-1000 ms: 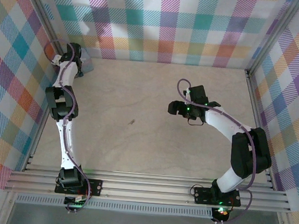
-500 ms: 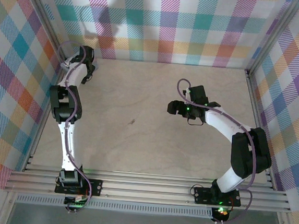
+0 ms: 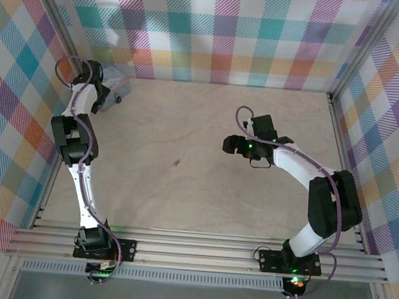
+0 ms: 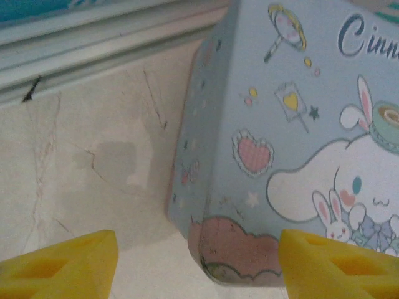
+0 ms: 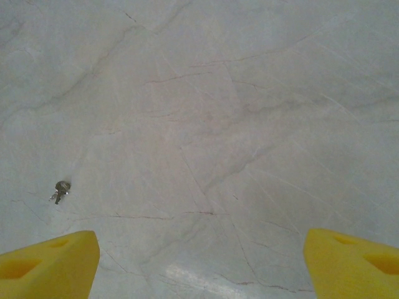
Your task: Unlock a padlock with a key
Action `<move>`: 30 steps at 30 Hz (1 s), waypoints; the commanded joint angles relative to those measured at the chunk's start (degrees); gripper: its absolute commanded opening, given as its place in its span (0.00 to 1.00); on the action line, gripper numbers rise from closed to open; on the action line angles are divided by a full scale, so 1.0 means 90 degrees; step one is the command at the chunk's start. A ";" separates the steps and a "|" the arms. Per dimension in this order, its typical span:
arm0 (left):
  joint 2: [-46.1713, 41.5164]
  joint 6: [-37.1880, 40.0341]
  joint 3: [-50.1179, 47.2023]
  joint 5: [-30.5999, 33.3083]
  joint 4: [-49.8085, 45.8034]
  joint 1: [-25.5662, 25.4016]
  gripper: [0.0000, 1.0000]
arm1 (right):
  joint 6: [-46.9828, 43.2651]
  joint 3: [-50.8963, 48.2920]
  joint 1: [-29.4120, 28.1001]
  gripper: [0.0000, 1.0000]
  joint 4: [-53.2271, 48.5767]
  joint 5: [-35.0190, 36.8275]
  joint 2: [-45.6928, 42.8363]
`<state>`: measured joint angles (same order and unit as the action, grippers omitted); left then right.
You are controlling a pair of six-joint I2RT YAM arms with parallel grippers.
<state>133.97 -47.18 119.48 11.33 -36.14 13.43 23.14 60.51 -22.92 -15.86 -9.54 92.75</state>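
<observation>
the pale blue-grey, cartoon-printed box [image 4: 280, 124], rigid and probably slick, sits in the table's [image 3: 201, 206] far-left corner between the parted, empty jaws of the left gripper [image 4: 198, 261], best pinched across its flat sides, while the right gripper [image 5: 199, 261] gapes empty.

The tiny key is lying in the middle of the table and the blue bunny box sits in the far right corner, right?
Not quite: the box sits in the far left corner of the table, as the top external view shows. The key does lie near the middle.
</observation>
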 commanded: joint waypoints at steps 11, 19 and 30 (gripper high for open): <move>0.0443 0.0537 0.0306 -0.0952 0.0083 0.0207 0.65 | 0.0072 -0.0104 -0.0076 0.85 0.0188 -0.0053 -0.0159; -0.0042 0.1018 -0.0665 -0.1171 0.0146 0.0212 0.62 | 0.0346 -0.0363 -0.0149 0.85 0.0457 0.0012 -0.0436; -0.1203 0.1422 -0.2214 -0.1948 0.0259 0.0209 0.61 | 0.0362 -0.0084 -0.0289 0.84 -0.0130 0.0503 -0.0626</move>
<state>125.16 -37.32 102.67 -2.66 -27.49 14.94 26.22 57.58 -24.82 -14.66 -6.42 87.99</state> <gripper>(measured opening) 0.611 0.844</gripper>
